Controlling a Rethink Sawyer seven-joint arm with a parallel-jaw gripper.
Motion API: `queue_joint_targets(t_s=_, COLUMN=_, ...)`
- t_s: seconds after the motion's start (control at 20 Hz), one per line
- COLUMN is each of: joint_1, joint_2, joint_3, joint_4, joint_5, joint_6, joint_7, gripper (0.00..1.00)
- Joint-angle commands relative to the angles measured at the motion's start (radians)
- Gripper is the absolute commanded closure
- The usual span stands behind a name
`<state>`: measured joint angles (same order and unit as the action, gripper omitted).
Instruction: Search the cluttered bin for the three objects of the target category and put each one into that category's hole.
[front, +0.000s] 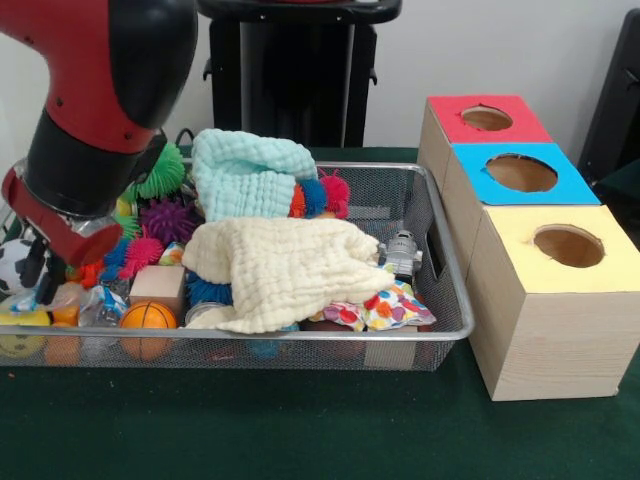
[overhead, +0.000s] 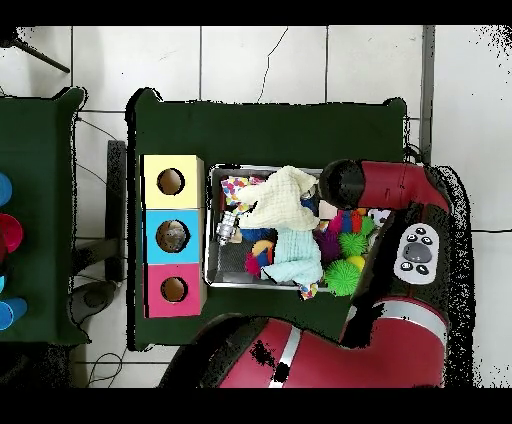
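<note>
The wire mesh bin (front: 300, 337) is full of toys and cloths; it also shows in the overhead view (overhead: 212, 272). One small silver toy robot (front: 402, 250) stands at the bin's right end beside the cream cloth (front: 285, 268), and shows in the overhead view (overhead: 228, 228). Something see-through (front: 100, 305) lies at the bin's left end; I cannot tell if it is a bottle. My gripper (front: 38, 285) hangs low over the left end, just beside it. The blue-faced box's hole (front: 521, 172) is between the red and yellow boxes, also in the overhead view (overhead: 172, 236).
A mint cloth (front: 250, 170) lies at the bin's back. Spiky balls (front: 165, 220), an orange ball (front: 147, 318), a wooden block (front: 158, 285) and a spotted cloth (front: 385, 308) fill the bin. The red box (front: 487, 120) and yellow box (front: 566, 246) flank the blue one. My arm (overhead: 385, 190) covers the bin's end.
</note>
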<state>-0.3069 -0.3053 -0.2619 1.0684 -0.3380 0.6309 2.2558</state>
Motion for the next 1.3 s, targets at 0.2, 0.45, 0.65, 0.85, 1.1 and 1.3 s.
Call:
queue_joint_targets(t_s=0.2, joint_1=-0.013, joint_2=-0.125, joint_3=0.188, joint_4=0.081, joint_5=0.064, joint_6=0.227, joint_7=-0.193, gripper=1.0)
queue_joint_targets(t_s=0.45, joint_1=-0.051, joint_2=-0.156, joint_3=0.269, joint_4=0.141, joint_5=0.126, joint_6=0.234, joint_7=-0.176, gripper=1.0)
queue_joint_targets(t_s=0.65, joint_1=-0.068, joint_2=-0.166, joint_3=0.305, joint_4=0.186, joint_5=0.162, joint_6=0.229, joint_7=-0.15, gripper=1.0)
queue_joint_targets(t_s=0.85, joint_1=-0.073, joint_2=-0.158, joint_3=0.307, joint_4=0.216, joint_5=0.151, joint_6=0.162, joint_7=-0.115, gripper=1.0)
queue_joint_targets(t_s=1.1, joint_1=-0.016, joint_2=-0.139, joint_3=0.205, joint_4=0.223, joint_5=0.072, joint_6=0.004, joint_7=0.049, gripper=1.0)
queue_joint_targets(t_s=1.3, joint_1=0.044, joint_2=-0.119, joint_3=0.099, joint_4=0.213, joint_5=0.046, joint_6=-0.068, joint_7=0.152, gripper=0.0)
